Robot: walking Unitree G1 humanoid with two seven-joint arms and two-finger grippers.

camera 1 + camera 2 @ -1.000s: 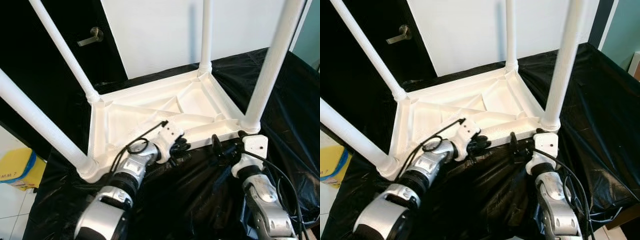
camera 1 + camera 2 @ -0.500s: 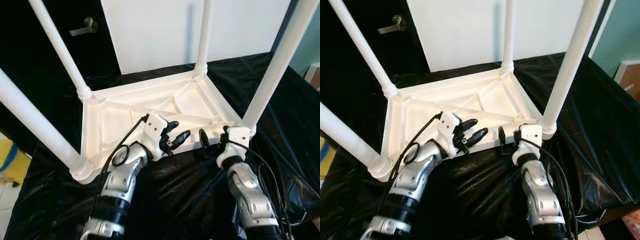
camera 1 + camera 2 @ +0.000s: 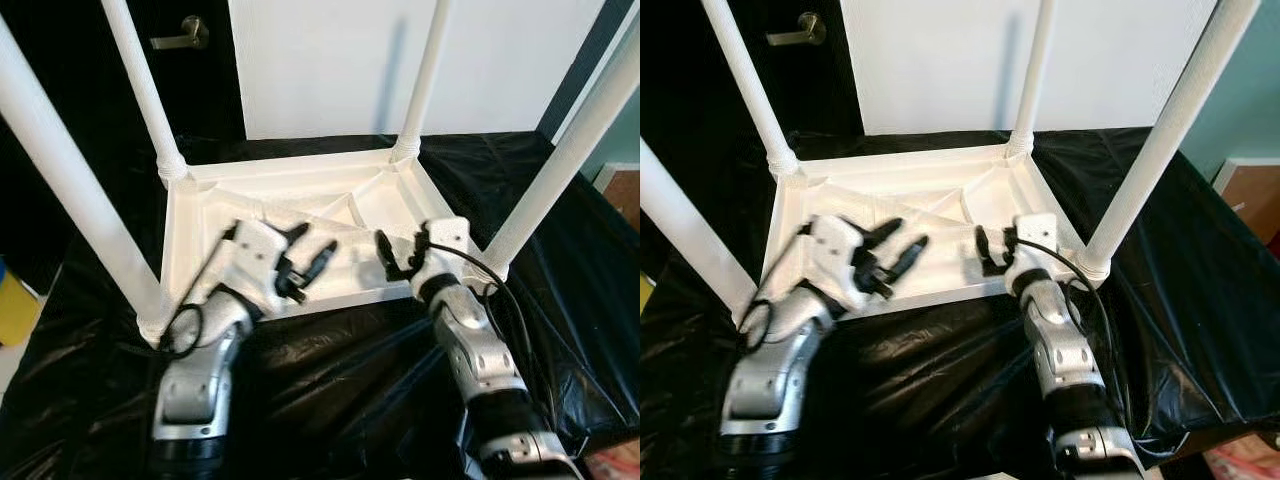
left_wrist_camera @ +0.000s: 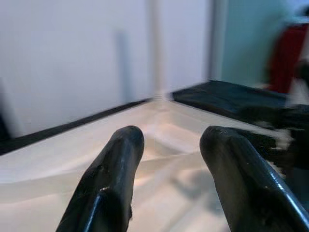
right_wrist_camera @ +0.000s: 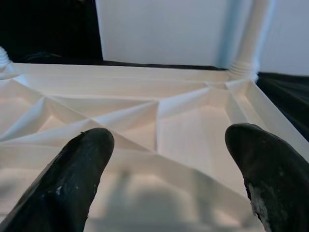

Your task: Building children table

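Hovering over upturned table (image 3: 300,190): our left hand (image 3: 312,256), right hand (image 3: 398,257), both spread, empty. Risk: nudging a leg (image 3: 565,155) could tip it.

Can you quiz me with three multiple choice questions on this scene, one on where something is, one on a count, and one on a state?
1. Where does the white table rest?
A. on a black sheet
B. on bare tiles
C. on a wooden bench

2. How many legs are screwed into the table?
A. two
B. three
C. four

3. How are the two pincers?
A. both open, holding nothing
B. both shut on a leg
C. left shut, right open

Answers:
1 A: the black sheet spreads under the upturned table.
2 C: a leg stands at each corner.
3 A: left pincer and right pincer hover with fingers apart above the near rim.
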